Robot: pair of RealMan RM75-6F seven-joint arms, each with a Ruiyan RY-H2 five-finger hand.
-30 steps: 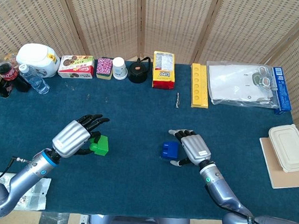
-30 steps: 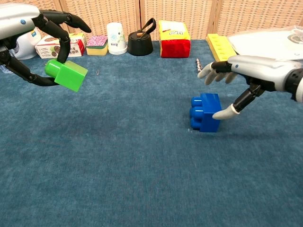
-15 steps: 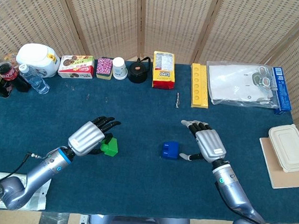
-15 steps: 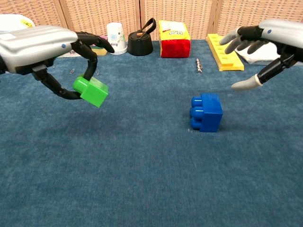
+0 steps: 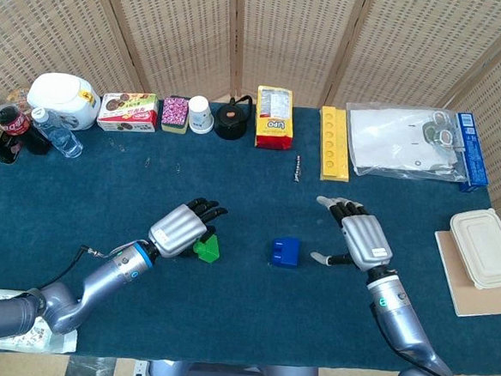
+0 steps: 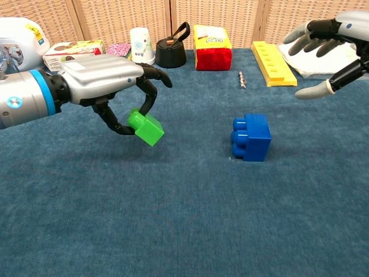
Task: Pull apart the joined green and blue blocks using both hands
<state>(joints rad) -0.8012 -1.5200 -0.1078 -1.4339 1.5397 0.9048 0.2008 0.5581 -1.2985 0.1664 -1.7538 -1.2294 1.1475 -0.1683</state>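
Chest view shows the left hand point(image 6: 109, 86) grasping the green block point(image 6: 146, 127), tilted just above the blue cloth point(image 6: 184, 219). The blue block point(image 6: 251, 137) sits on the cloth, well apart from it. The right hand point(image 6: 328, 46) hangs released, fingers spread, holding nothing.

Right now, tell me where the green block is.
The green block is in the left hand, lifted off the cloth in the chest view, left of the blue block.

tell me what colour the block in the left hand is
Green block, clearest in the chest view.
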